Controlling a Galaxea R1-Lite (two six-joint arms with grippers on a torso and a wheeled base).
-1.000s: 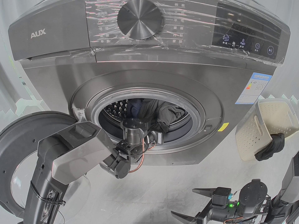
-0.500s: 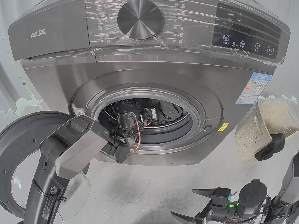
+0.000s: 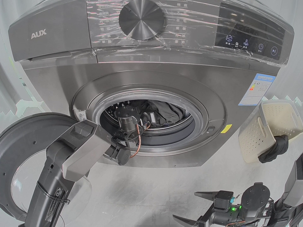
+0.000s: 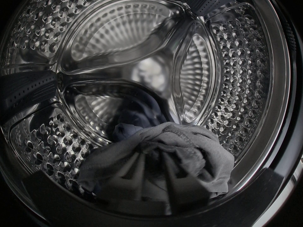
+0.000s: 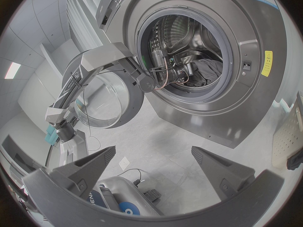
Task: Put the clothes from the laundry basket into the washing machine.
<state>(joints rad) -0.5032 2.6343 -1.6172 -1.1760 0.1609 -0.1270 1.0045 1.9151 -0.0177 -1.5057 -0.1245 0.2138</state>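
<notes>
The left gripper (image 4: pixel 151 157) is inside the washing machine (image 3: pixel 151 76), at a grey cloth (image 4: pixel 192 142); it may be holding it, but it's too dark to be sure. The right gripper (image 3: pixel 184 205) is spread wide, near right. A black cloth (image 3: pixel 274 149) hangs on the laundry basket (image 3: pixel 252 133), right.

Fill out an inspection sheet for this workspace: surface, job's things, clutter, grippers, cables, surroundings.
Surface: grey floor, bare in front of the washer.
Job's things: washer door swung open to the left; dark clothes lie in the drum; basket stands tilted at the right, with a black garment hanging over its rim.
Clutter: one small white scrap on the floor.
Grippers: left gripper is inside the drum at the clothes; right gripper is low over the floor, jaws open and empty.
Cables: copper cable looped at the left wrist; black lead on the floor.
Surroundings: pale panelled walls; plastic film over the washer's panel.
</notes>
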